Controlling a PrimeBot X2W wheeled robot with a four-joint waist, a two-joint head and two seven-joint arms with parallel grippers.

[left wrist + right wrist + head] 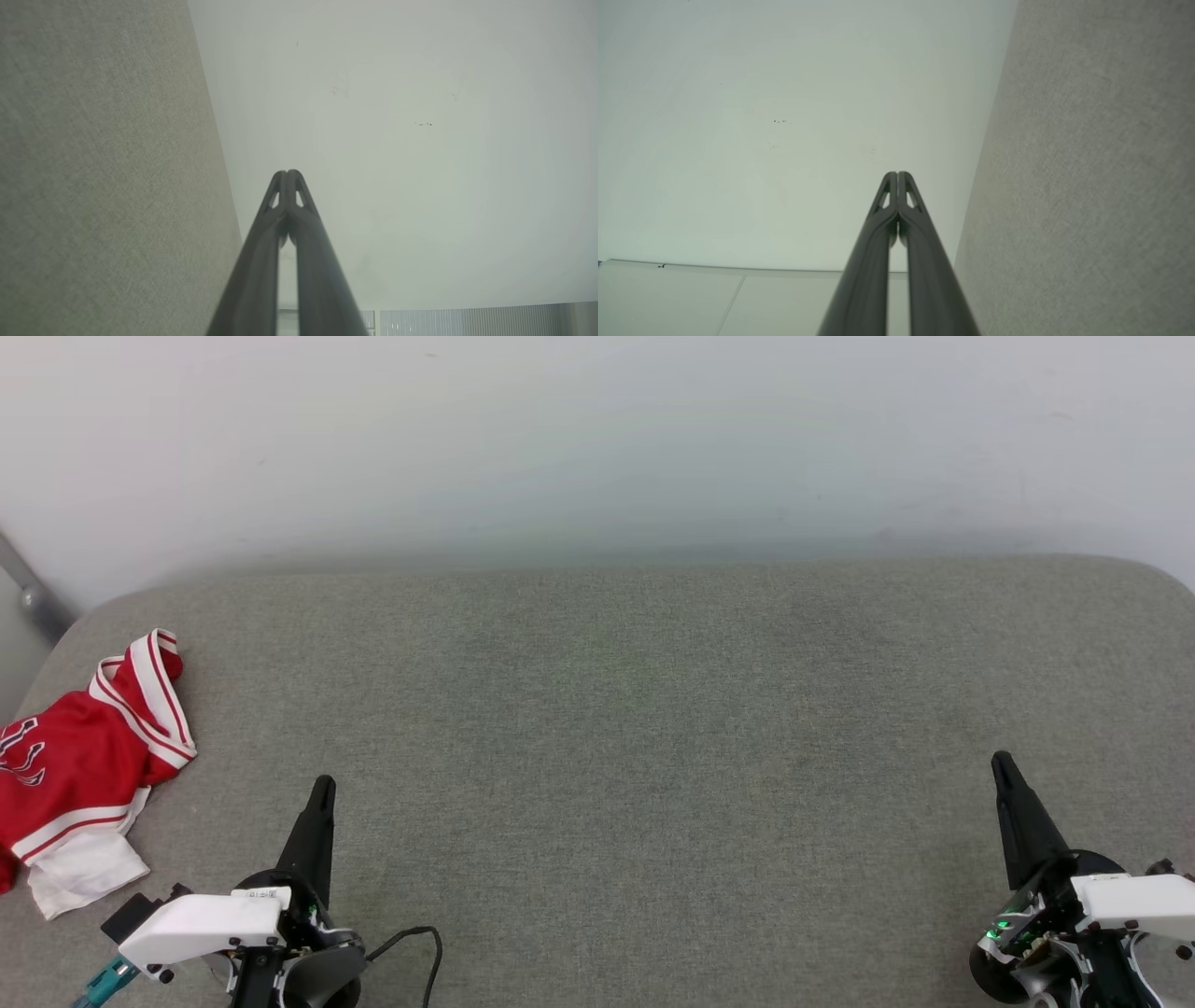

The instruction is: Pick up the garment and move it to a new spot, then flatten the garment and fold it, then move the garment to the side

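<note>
Two grippers low in the head view, both clenched on nothing: left gripper [322, 784] at about 7 o'clock, right gripper [1001, 761] at about 4 o'clock, dark fingers aimed toward 12. Same story from each wrist view, finger pairs pressed tip to tip, with pale wall on one side and grey fabric on the other. Crumpled at 8 o'clock, hard against the left edge of the grey cushioned surface [635, 756]: the garment [79, 761], red with a white sleeve and striped trim, white lettering partly cut off by the frame border. Near the left gripper, toward its 10 o'clock, not touching; well apart from the right one. Wide open fabric from the centre out to 3 o'clock and up to the far edge at 12, met there by a plain wall [597, 439]. Rounded corners at 10 and 2 o'clock. Thin black cable [425, 943] looping over the fabric at 6 o'clock, just beside the left wrist.
</note>
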